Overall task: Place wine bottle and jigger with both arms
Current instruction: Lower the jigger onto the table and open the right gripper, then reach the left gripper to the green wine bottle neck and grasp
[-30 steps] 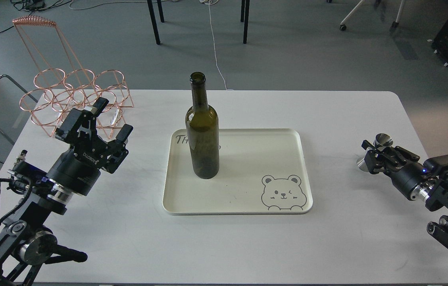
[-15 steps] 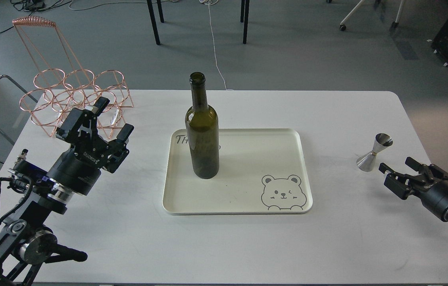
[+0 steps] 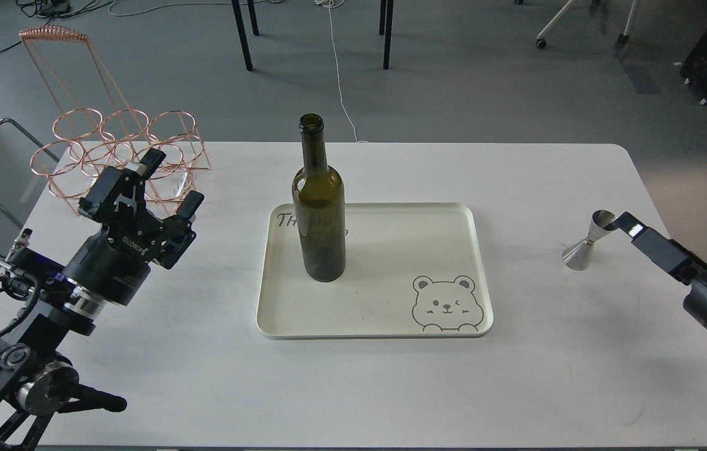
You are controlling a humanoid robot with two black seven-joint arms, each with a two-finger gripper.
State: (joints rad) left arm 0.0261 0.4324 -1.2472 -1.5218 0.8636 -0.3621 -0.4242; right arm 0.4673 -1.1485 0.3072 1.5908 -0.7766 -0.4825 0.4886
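The wine bottle (image 3: 320,213), dark olive glass, stands upright on the left part of the cream tray (image 3: 483,263). The jigger (image 3: 586,243), small and steel, stands upright on the table to the right of the tray. My left gripper (image 3: 168,183) is open and empty, hovering left of the tray, well apart from the bottle. My right gripper (image 3: 624,220) is seen edge-on as one dark bar. Its tip is right beside the jigger's upper cup. I cannot tell its two fingers apart or whether it touches the jigger.
A copper wire bottle rack (image 3: 118,150) stands at the table's back left corner, just behind my left gripper. The tray carries a bear drawing (image 3: 447,304) at its front right. Chair and table legs stand on the floor beyond the table.
My right gripper was around the jigger, drew back to the lower right with fingers spread, then turned edge-on with its tip by the jigger's top. The left arm shifted slightly left.
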